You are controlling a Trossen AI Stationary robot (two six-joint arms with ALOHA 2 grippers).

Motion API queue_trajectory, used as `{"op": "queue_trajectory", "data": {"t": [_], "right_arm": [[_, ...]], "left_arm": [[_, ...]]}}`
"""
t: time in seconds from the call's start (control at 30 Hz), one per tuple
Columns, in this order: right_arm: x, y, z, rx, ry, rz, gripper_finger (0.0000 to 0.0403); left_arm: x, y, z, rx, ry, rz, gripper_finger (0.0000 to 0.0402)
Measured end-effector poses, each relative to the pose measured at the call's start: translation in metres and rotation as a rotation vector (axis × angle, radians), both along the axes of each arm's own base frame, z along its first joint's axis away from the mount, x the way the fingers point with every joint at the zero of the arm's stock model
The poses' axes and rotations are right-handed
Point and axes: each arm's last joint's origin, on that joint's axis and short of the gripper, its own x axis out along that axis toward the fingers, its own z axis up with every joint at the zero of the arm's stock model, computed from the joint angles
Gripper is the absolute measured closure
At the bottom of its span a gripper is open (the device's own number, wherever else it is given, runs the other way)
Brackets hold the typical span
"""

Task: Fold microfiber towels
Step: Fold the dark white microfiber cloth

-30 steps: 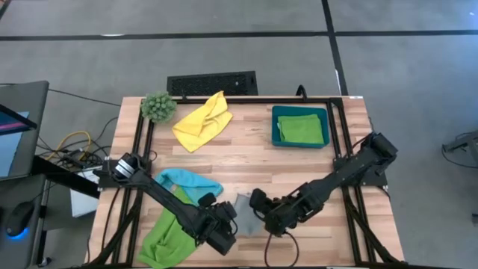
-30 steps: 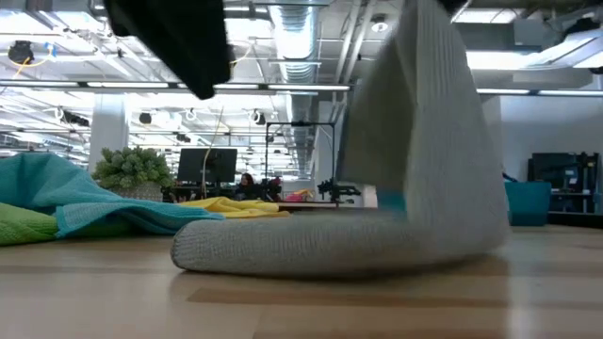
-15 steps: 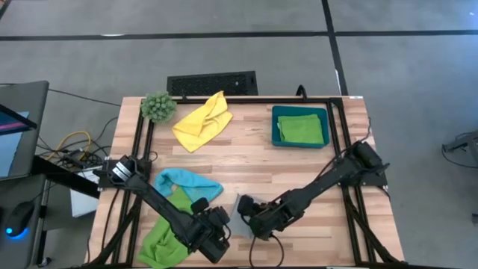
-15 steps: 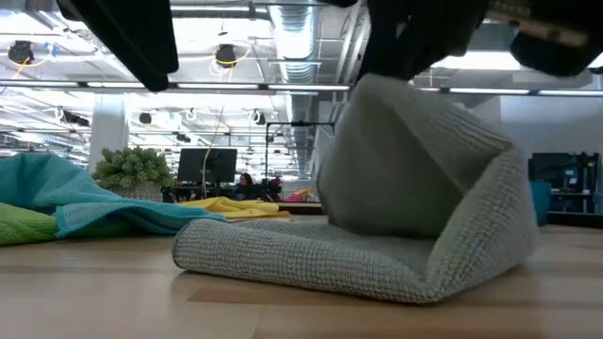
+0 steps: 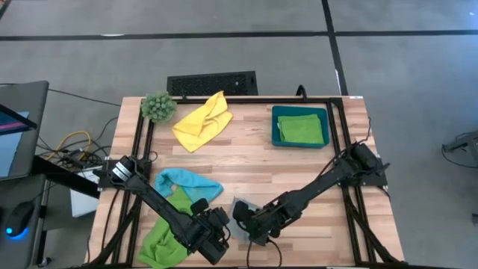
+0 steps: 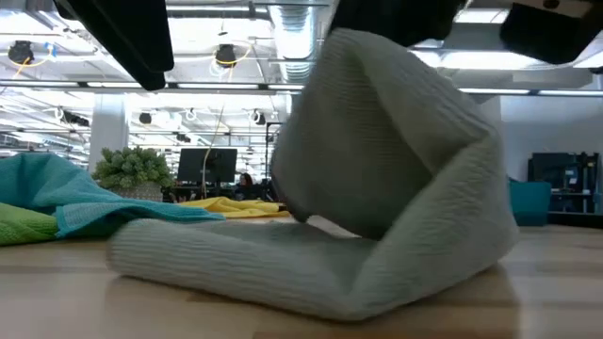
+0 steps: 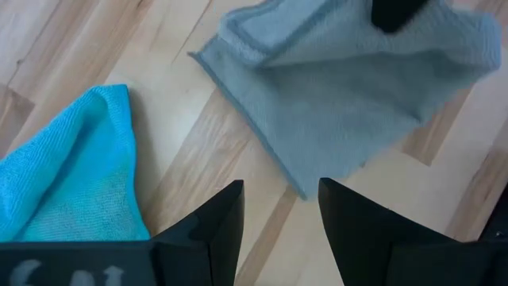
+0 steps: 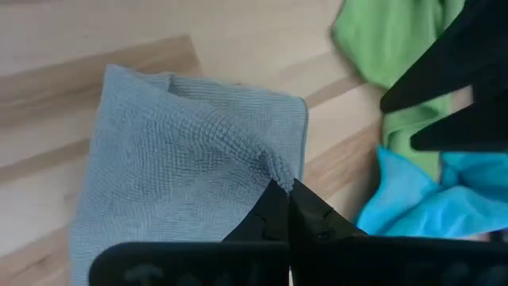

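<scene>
**Folding grey towel: flap carried further over**

Right end effector [image 8: 287, 208], clamped on a grey towel [image 5: 240, 217] edge at the surface's [image 5: 246, 161] near middle, has dragged the flap further leftward; the fold is nearly closed. Left end effector [image 7: 278, 218], jaws apart, hovers just beside, holding nothing. Judgement: laying down and release come next.

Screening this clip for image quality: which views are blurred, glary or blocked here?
Low view: the folded grey microfiber towel fills the frame, bright ceiling lights glare behind it, and dark arm parts crop the top. Left wrist view: soft, with a blurred dark shape at the towel's far edge. Right wrist view: sharp weave at the right pincer. High view: evenly lit.
</scene>
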Motion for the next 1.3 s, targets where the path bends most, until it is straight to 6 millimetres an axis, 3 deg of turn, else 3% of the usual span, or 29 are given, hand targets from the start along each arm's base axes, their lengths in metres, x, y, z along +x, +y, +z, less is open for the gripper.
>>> {"op": "queue_trajectory", "data": {"t": [0.33,0.83,1.03,1.3], "right_arm": [[0.009,0.001,-0.038,-0.084,0.055,0.014,0.038],[0.012,0.006,-0.039,-0.063,0.012,0.021,0.0327],[0.015,0.009,-0.036,-0.024,-0.029,-0.009,0.0272],[0.017,0.007,-0.03,-0.102,-0.081,-0.114,0.0205]], "left_arm": [[-0.001,-0.001,0.0,-0.004,0.004,-0.003,0.0244],[-0.001,-0.001,0.0,-0.015,0.013,-0.006,0.0244],[-0.001,-0.001,0.0,-0.016,0.013,-0.005,0.0244],[-0.001,-0.001,0.0,-0.015,0.013,-0.005,0.0244]]}}
